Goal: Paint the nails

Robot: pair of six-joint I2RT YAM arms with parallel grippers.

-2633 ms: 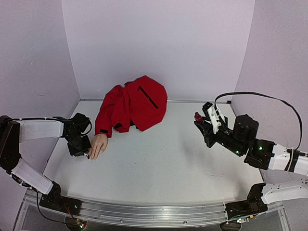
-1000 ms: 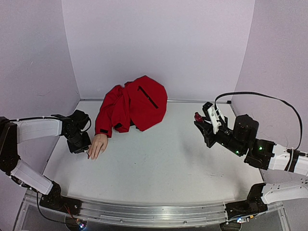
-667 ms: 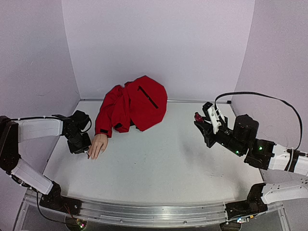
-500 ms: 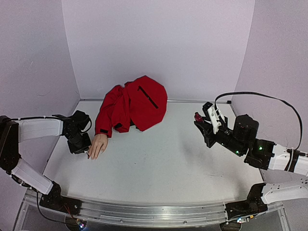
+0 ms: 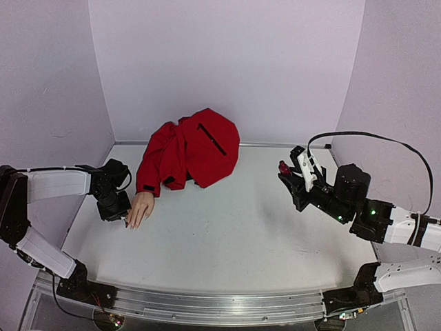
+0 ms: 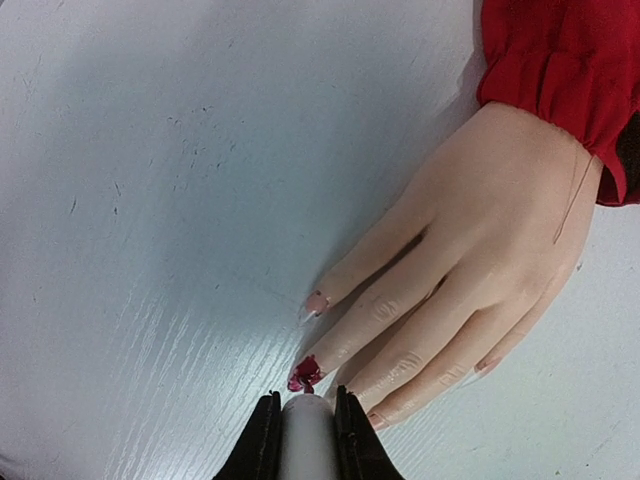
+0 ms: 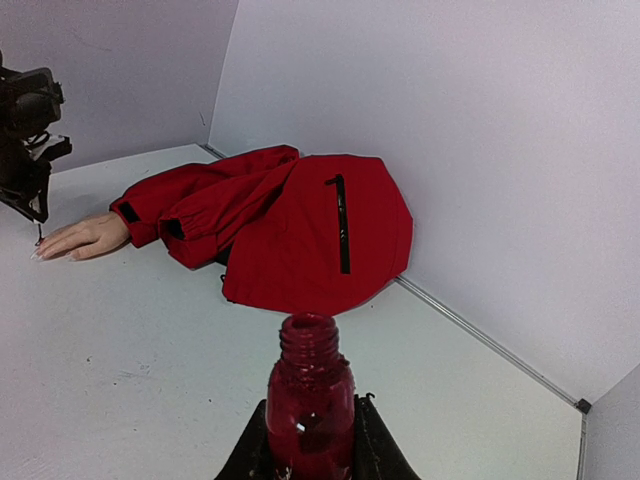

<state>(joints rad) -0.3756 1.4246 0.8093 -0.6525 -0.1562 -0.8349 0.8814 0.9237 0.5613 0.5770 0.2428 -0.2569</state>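
Note:
A beige mannequin hand (image 6: 470,270) with a red sleeve (image 6: 560,70) lies flat on the table. One fingertip nail (image 6: 305,373) is covered in dark red polish; the nail beside it (image 6: 317,301) is pale. My left gripper (image 6: 304,440) is shut on the white brush cap (image 6: 305,445), whose brush tip touches the red nail. It sits at the hand in the top view (image 5: 114,205). My right gripper (image 7: 310,440) is shut on the open red polish bottle (image 7: 310,400), held up at the right (image 5: 284,169).
The crumpled red jacket (image 5: 193,148) lies at the back centre of the white table (image 5: 227,234). Lilac walls close in the back and both sides. The metal rail (image 5: 207,303) runs along the near edge.
The left gripper has shifted only slightly at the fingertips. The right arm and bottle have not moved.

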